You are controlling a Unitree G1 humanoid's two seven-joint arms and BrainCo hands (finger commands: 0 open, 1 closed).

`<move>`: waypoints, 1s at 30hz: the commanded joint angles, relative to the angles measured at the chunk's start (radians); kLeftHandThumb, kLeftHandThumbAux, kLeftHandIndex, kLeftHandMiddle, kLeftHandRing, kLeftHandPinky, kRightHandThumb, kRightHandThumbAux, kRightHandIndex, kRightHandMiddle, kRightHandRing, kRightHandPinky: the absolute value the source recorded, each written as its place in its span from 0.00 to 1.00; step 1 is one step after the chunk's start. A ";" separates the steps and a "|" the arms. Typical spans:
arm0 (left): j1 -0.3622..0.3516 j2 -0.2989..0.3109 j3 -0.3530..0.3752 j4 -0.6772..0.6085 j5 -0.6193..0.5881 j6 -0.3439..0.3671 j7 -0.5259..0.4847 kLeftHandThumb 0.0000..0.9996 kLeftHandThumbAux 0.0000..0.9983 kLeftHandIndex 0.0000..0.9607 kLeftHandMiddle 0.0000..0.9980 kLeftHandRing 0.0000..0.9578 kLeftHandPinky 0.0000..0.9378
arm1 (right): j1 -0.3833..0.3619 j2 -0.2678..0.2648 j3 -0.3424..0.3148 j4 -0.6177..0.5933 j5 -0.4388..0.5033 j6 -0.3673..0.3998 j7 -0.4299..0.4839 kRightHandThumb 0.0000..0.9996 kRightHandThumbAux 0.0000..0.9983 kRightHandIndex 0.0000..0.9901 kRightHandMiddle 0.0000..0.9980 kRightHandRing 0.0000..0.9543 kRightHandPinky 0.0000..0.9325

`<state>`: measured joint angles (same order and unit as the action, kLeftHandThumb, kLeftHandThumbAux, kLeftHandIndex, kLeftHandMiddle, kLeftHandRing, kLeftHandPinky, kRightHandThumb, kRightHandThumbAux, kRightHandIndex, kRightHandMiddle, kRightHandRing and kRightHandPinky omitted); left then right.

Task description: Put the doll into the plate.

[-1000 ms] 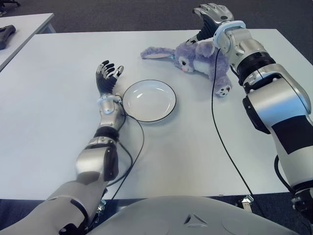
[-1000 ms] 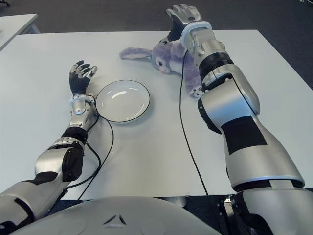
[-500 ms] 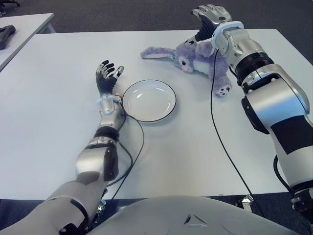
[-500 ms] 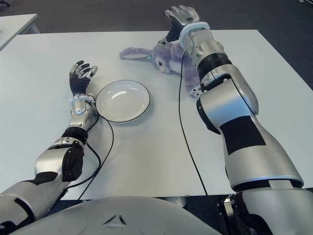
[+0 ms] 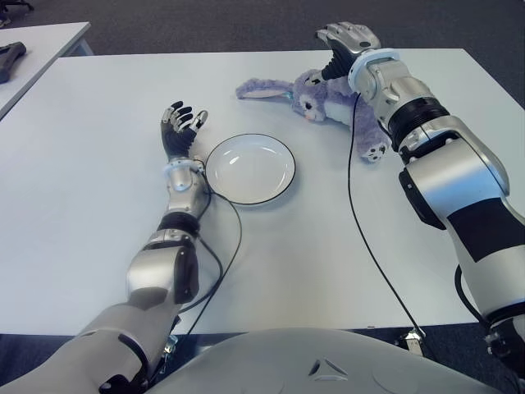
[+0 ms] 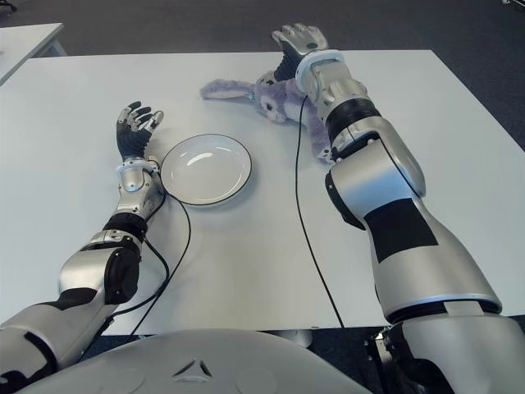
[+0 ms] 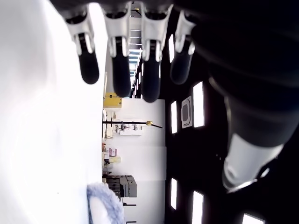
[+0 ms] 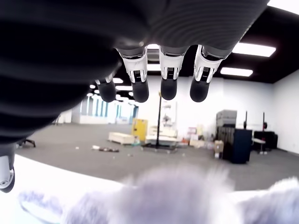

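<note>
A: Where's the doll (image 5: 328, 92)?
B: Purple plush rabbit, lying on its side on the white table (image 5: 98, 205), upper centre-right of the eye frames. Long ears stretch toward frame left, one foot with spotted sole points lower right. Not in the plate (image 5: 250, 169).

A: Plate?
B: White, dark rim, nothing in it, frame centre-left. Sits below and left of the doll, with bare table between the two.

A: Right hand (image 5: 346, 38)?
B: At the top of the frame, over the doll's back/head end. The right wrist view shows fingers (image 8: 168, 86) extended and spread above blurred purple fur, holding nothing. Can't tell whether the palm touches the plush.

A: Left hand (image 5: 178, 127)?
B: Just left of the plate, palm sideways. Fingers loosely spread and holding nothing; the left wrist view shows them partly curled.

A: Anything in the way?
B: A black cable (image 5: 361, 213) runs from the right wrist down across the table, passing over the doll's body and right of the plate. Another cable (image 5: 225, 254) loops from the left wrist, skirting the plate's lower edge. The right forearm covers part of the doll's right side.

A: Other stuff?
B: A second white table (image 5: 41, 45) in the upper left corner, with a dark object (image 5: 10, 57) on it. Dark carpet around.
</note>
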<state>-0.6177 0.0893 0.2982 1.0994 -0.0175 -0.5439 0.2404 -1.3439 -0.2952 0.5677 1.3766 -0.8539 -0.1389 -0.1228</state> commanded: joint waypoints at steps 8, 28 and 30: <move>0.343 -0.081 0.013 0.176 -0.013 -0.026 0.026 0.00 0.68 0.22 0.30 0.29 0.23 | 0.115 0.012 -0.013 0.016 0.032 0.009 0.068 0.07 0.48 0.00 0.00 0.00 0.01; 0.348 -0.076 0.020 0.177 -0.022 -0.026 0.011 0.00 0.66 0.24 0.32 0.31 0.23 | 0.202 0.003 -0.012 0.021 0.026 0.031 0.080 0.08 0.49 0.00 0.00 0.00 0.00; 0.349 -0.075 0.021 0.177 -0.023 -0.029 0.008 0.00 0.66 0.23 0.32 0.31 0.23 | 0.204 0.004 -0.010 0.021 0.024 0.031 0.082 0.09 0.49 0.00 0.00 0.00 0.00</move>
<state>-0.6170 0.0907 0.2966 1.0992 -0.0169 -0.5538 0.2404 -1.2186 -0.2951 0.5643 1.3773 -0.8536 -0.1366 -0.0883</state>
